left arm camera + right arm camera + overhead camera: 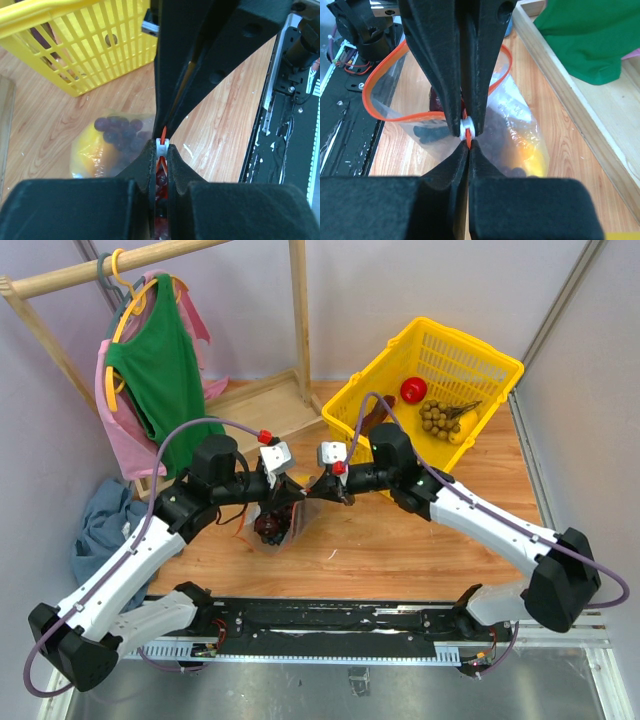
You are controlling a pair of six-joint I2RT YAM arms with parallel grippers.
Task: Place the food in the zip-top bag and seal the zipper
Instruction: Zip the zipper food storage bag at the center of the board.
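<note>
The clear zip-top bag (pixel 272 525) hangs between my two grippers just above the wooden table. Dark purple grapes (pixel 117 131) and the yellow bell pepper (pixel 87 152) show through its plastic (pixel 520 130); something red lies deeper in the bag. My left gripper (pixel 162 147) is shut on the small white slider (pixel 466 127) of the red-orange zipper (pixel 415 118). Facing it tip to tip, my right gripper (pixel 470 145) is shut on the zipper strip right beside the slider. Beyond the slider the bag's mouth gapes in a loop. From above, the grippers (pixel 305 487) meet over the bag.
The yellow basket (pixel 375 370) stands at the back right with a red round fruit (pixel 413 390) and a brownish bunch (pixel 437 417) in it. A wooden rack with a green garment (pixel 155 370) stands back left. A blue cloth (pixel 100 525) lies at the left edge.
</note>
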